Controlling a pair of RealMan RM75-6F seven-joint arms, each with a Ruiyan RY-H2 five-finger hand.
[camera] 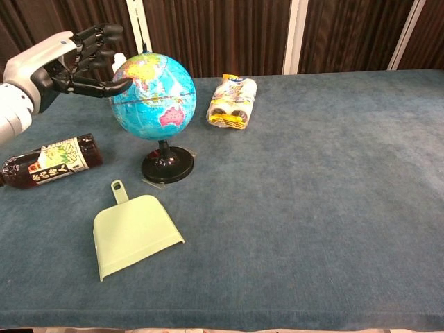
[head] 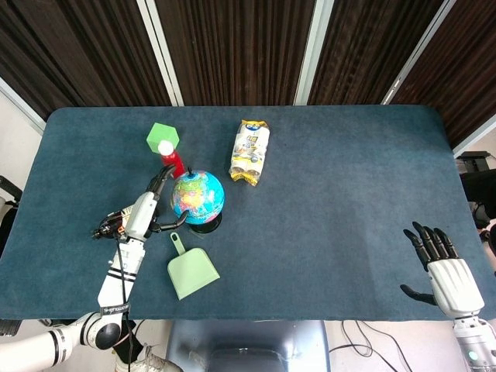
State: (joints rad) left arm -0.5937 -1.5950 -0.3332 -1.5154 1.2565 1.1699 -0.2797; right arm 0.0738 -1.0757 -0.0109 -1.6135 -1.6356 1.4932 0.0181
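Note:
A small globe (head: 197,197) (camera: 152,87) stands on a black base (camera: 166,166) left of the table's middle. My left hand (head: 147,208) (camera: 69,66) hovers at its left side with the fingers spread and nothing in them. The thumb tip reaches the globe's surface; whether it touches I cannot tell. A dark bottle (camera: 48,161) with a pale label lies on its side below that arm, mostly hidden in the head view. My right hand (head: 442,267) is open at the table's near right corner, far from everything, and only the head view shows it.
A light green dustpan (head: 190,271) (camera: 133,232) lies in front of the globe. Behind the globe stand a red bottle with a white cap (head: 170,159) and a green hexagonal piece (head: 163,136). A yellow-and-white packet (head: 250,151) (camera: 232,102) lies to the right of them. A blue cloth covers the table (head: 349,178).

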